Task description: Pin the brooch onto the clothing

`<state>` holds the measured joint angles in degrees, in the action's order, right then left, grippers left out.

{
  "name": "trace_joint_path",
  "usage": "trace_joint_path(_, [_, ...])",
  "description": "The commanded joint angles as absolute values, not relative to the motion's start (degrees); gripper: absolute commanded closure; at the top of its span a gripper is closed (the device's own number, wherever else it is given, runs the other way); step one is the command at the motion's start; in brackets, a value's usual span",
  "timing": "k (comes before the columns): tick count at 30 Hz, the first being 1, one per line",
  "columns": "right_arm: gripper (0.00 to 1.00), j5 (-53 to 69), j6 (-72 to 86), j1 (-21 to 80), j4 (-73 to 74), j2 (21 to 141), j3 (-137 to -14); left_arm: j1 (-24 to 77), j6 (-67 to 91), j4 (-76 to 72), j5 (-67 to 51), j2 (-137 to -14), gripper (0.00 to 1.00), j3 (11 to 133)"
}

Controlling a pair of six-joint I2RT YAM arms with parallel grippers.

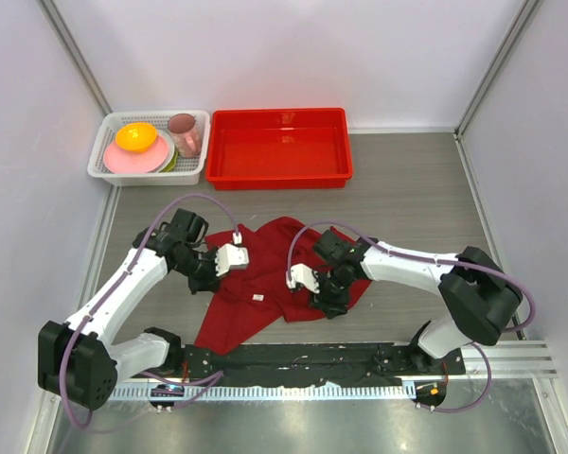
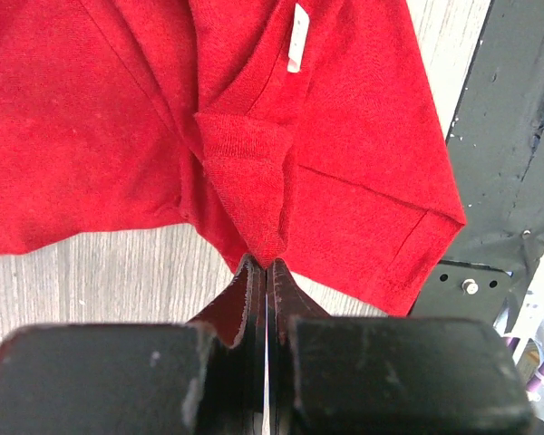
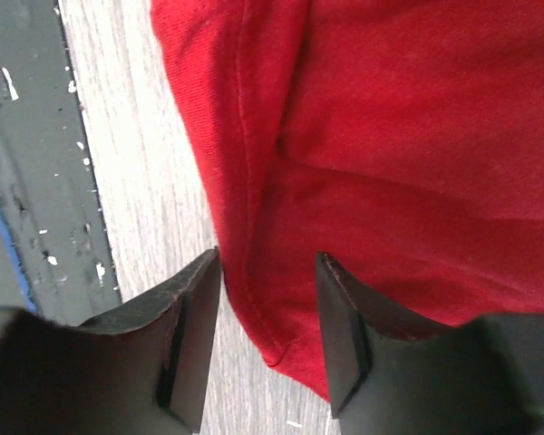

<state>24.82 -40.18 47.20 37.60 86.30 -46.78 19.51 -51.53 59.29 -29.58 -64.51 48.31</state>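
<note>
We see the dark red short-sleeved T-shirt [image 1: 270, 251] crumpled on the grey wood-grain counter [image 1: 407, 199], left end effector [image 2: 267, 265] clenched on a fold, right end effector [image 3: 267, 263] released, astride its hem

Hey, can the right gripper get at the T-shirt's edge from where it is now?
Probably yes: the right gripper stands open astride the edge of the T-shirt, with only cloth in the gap.

Tray [image 1: 279, 176], basket [image 1: 148, 178] block far edge; gap before shirt [image 1: 265, 248].
</note>
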Motion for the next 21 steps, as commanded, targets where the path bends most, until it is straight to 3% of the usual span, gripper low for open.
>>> trace_joint_path(1, [0.53,22.77,-39.73,48.07,33.49,86.57,-45.79,19.51,-51.85,58.01,-30.15,-63.54,1.00,47.55])
trace_joint_path(3, [0.65,22.06,-39.81,48.51,33.22,85.70,-44.83,19.51,-51.51,57.75,-30.15,-63.81,1.00,47.55])
trace_joint_path(4, [0.83,21.54,-39.38,48.60,32.87,85.43,-44.74,19.51,-51.07,57.31,-30.23,-63.90,1.00,47.55])
trace_joint_path(6, [0.99,18.29,-38.41,48.52,32.87,84.38,-45.87,19.51,-48.79,55.73,-29.97,-64.16,1.00,48.25])
trace_joint_path(8, [0.99,14.96,-38.41,47.21,34.18,83.41,-48.67,19.60,-46.42,53.45,-30.23,-64.77,1.00,49.74])
trace_joint_path(13, [0.99,14.06,-38.32,31.75,36.55,82.44,-58.95,19.42,-33.68,45.54,-29.00,-68.02,1.00,57.73])
trace_joint_path(21, [0.99,17.84,-33.32,19.34,40.96,91.84,-81.99,17.49,-25.83,40.60,-29.96,-79.62,1.00,75.39])
